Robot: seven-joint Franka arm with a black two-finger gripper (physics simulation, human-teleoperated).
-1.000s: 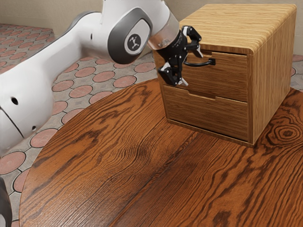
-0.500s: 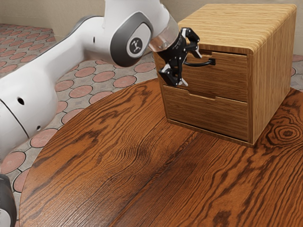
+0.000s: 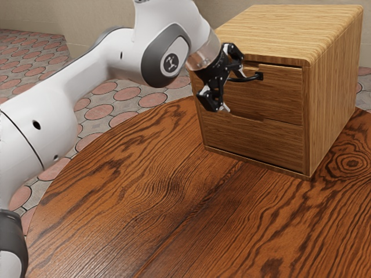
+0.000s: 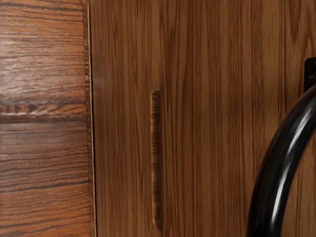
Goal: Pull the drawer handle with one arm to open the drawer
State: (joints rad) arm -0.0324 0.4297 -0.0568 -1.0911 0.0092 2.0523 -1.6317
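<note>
Handle (image 3: 250,77) of upper drawer (image 3: 275,95) sits between the wide-open end effector's (image 3: 229,80) tips

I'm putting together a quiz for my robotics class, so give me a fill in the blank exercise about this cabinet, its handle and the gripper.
The wooden cabinet has ___ drawers, one above the other.
The black handle is fixed to the ___ drawer.
The gripper is at the handle with its fingers ___.
The cabinet stands on a table made of dark ___.
Missing words: two; upper; open; wood.
</note>
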